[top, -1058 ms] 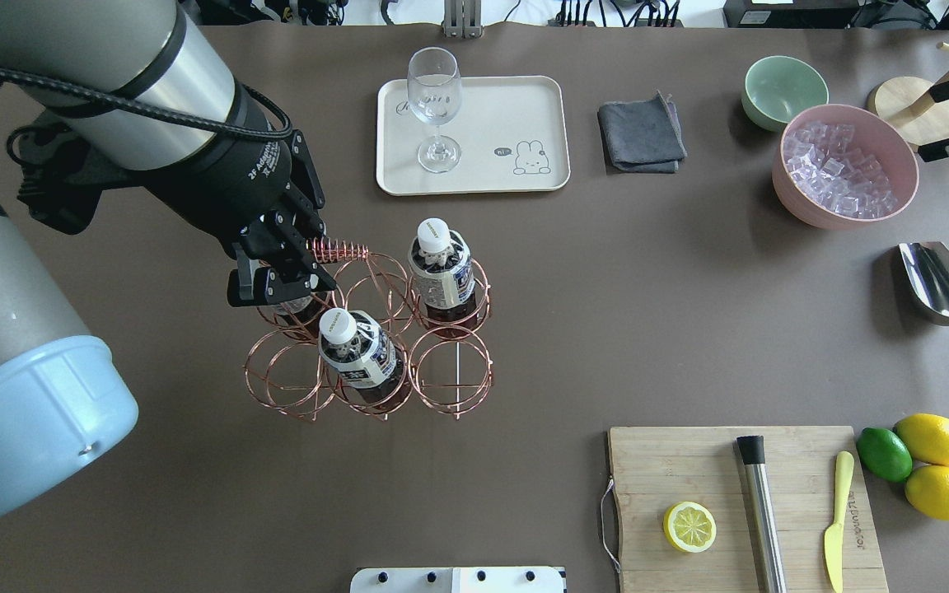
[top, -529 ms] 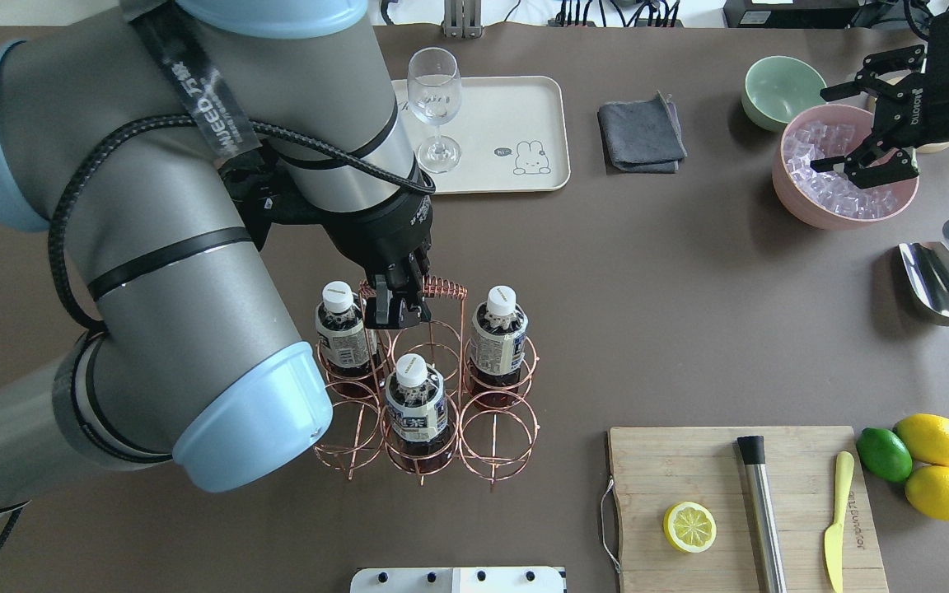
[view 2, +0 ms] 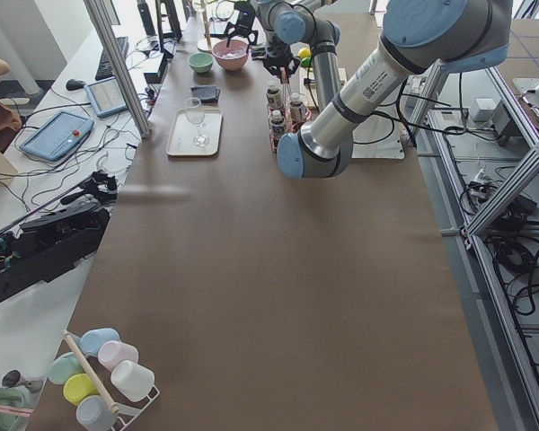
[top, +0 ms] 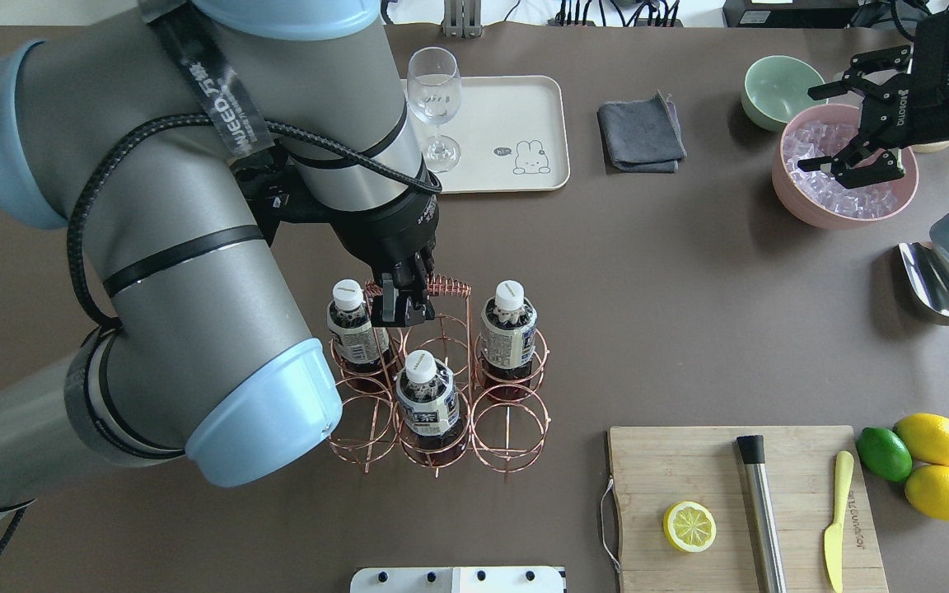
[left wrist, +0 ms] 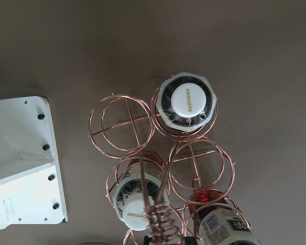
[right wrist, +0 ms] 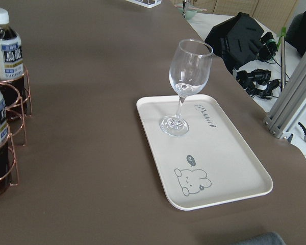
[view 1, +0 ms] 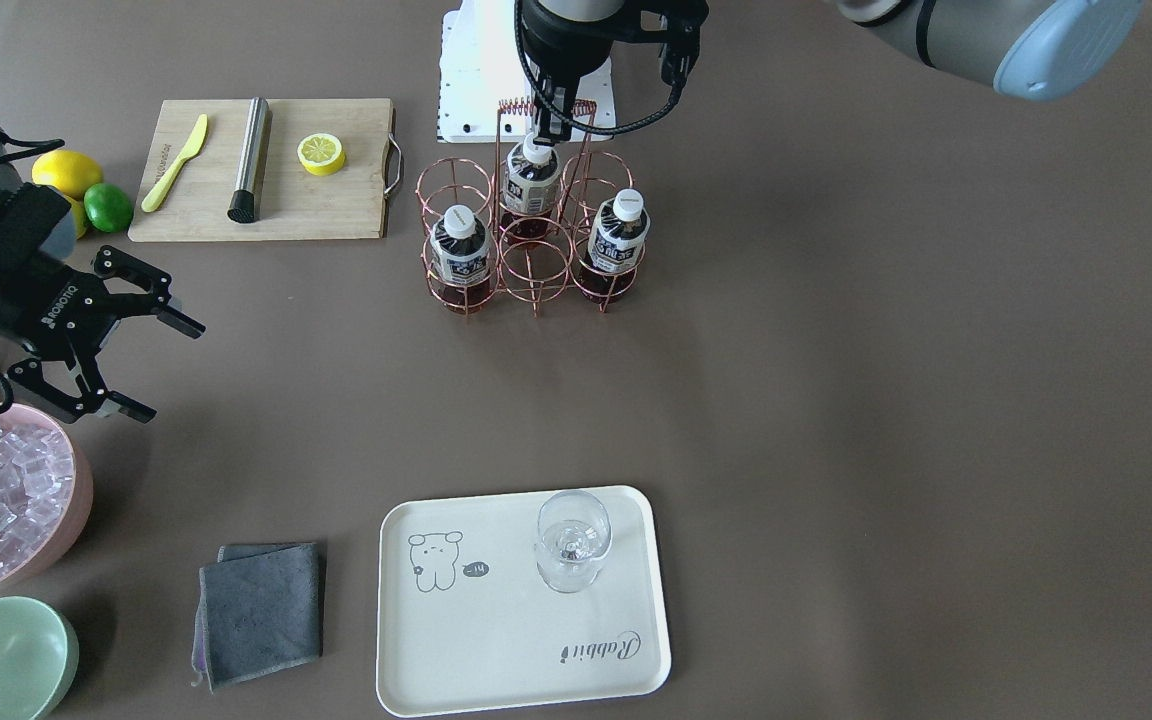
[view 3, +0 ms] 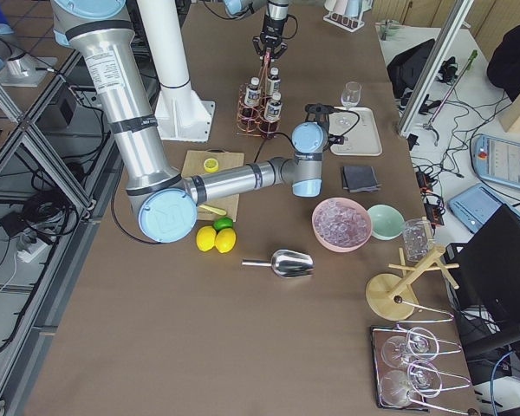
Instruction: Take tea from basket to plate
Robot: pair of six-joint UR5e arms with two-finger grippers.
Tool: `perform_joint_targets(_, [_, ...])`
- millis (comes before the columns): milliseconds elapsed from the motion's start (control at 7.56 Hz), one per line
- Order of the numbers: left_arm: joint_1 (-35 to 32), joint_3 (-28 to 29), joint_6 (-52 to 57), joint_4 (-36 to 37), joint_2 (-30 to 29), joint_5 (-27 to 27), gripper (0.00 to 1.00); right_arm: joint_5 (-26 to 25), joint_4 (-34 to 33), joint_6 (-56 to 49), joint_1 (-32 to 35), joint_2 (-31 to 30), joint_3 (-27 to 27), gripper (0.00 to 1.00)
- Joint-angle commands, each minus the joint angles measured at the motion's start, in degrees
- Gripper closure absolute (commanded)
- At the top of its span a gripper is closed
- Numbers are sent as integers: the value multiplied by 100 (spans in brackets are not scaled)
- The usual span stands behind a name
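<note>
The copper wire basket [top: 509, 430] stands mid-table with three tea bottles in its cells [top: 351, 328] [top: 427, 397] [top: 509, 331]. My left gripper [top: 399, 308] is shut on the middle of its coiled handle [top: 441, 287]. The left wrist view looks straight down on the handle coil [left wrist: 157, 220] and a bottle cap [left wrist: 186, 98]. The cream plate [top: 507, 115] lies at the far side and bears only a clear stemmed glass [top: 433, 107]. My right gripper [top: 814, 128] is open and empty, over the pink bowl's left part. The front view shows the basket [view 1: 534, 265], the plate [view 1: 496, 640] and the right gripper [view 1: 174, 372].
A pink bowl of ice [top: 789, 202], a mint-green bowl [top: 779, 86] and a grey cloth [top: 641, 136] lie far right. A metal scoop [top: 944, 288] is at the right edge. A cutting board [top: 689, 469] with half a lemon, a muddler and a knife lies near right, beside lemons and a lime.
The left gripper, shut on the handle, has moved the basket with its bottles to the right and nearer to me. The right gripper has swung in over the ice bowl.
</note>
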Motion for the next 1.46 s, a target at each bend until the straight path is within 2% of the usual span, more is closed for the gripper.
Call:
perform_joint_targets(0, [206, 68, 9, -162, -63, 2, 100, -63, 856, 1714, -505, 238, 81, 0])
perform_joint_targets(132, [207, 86, 0, -163, -116, 11, 100, -464, 1252, 2150, -603, 291, 81, 0])
perform_joint_targets(529, [207, 95, 0, -155, -178, 2, 100, -608, 1300, 2997, -971, 291, 467, 1])
perform_joint_targets(661, [207, 95, 0, -155, -169, 2, 100, -809, 1309, 3338, -1155, 256, 747, 0])
perform_joint_targets(1058, [207, 86, 0, -137, -161, 2, 100, -1695, 1327, 3386, -1946, -94, 1389, 1])
perform_joint_targets(1323, [207, 77, 0, -111, -152, 2, 100, -2163, 1327, 2974, -2464, -236, 1488, 1])
